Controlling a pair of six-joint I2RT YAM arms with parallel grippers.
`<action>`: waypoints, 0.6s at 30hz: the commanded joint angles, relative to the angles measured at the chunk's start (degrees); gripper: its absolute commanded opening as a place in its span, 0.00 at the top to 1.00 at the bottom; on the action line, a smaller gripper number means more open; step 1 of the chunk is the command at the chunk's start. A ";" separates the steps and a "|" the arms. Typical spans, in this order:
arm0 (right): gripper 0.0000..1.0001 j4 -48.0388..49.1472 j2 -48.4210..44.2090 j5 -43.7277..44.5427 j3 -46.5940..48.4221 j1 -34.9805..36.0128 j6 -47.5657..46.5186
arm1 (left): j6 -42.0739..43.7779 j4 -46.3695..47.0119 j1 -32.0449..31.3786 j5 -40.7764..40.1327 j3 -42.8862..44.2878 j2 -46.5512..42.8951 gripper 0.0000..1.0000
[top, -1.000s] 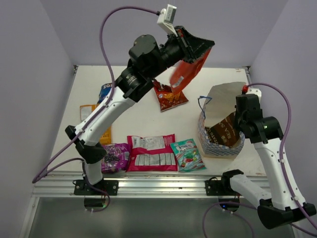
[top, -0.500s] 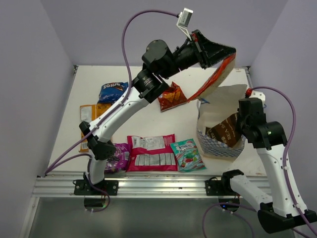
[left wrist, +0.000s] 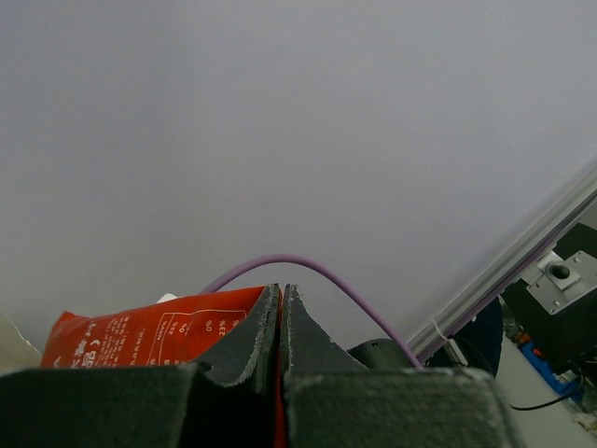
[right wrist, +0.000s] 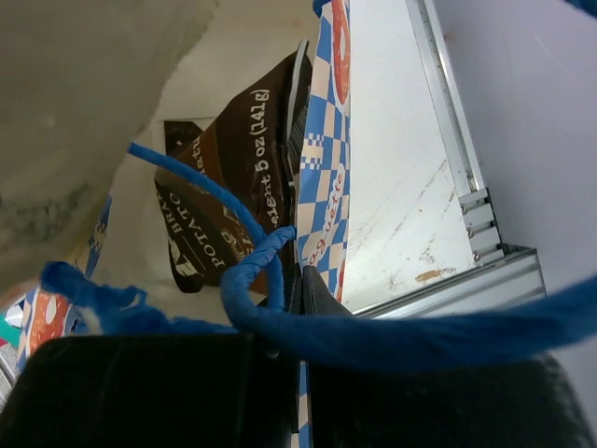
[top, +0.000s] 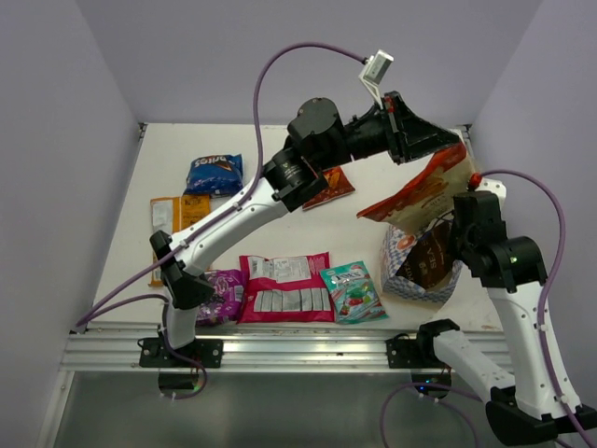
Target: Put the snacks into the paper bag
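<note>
I see left gripper (top: 454, 149) clamped on orange packet (top: 420, 194) over paper bag (top: 409, 280); right gripper (right wrist: 298, 280) pinched shut on its rim.

The left arm (top: 229, 213) and right arm (top: 527, 322) have white links, black joints and purple cables (left wrist: 280, 258); the left gripper (left wrist: 281, 291) is dark grey.

This is a robotics lab test cell, not a home or a shop. A white table (top: 270, 219) is boxed in on three sides by bare lavender walls (top: 56, 140). The left arm (top: 224, 219) and right arm (top: 527, 317) are bolted to an aluminium extrusion rail (top: 308, 347) at its near edge. They trail purple cable (left wrist: 280, 259), and a small camera (top: 378, 67) rides one wrist. Snack packets (top: 284, 289) lie spread flat on the tabletop.
</note>
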 commanded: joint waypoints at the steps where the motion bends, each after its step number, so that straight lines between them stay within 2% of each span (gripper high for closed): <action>1: 1.00 -2.21 -0.47 -0.37 1.27 -0.05 1.96 | 0.92 3.09 -0.20 0.92 2.24 -4.28 1.00; 5: 1.00 -2.57 -0.56 -0.37 1.36 0.03 2.31 | -0.65 5.45 -0.20 2.06 2.78 -3.93 1.00; 10: 1.00 -2.92 -0.39 -0.46 1.53 -0.05 2.93 | -3.99 8.44 -0.20 3.46 9.54 -0.51 1.00; 18: 1.00 -3.01 -0.12 -0.46 1.36 -0.05 3.10 | -8.39 16.27 -0.29 2.50 10.95 0.73 1.00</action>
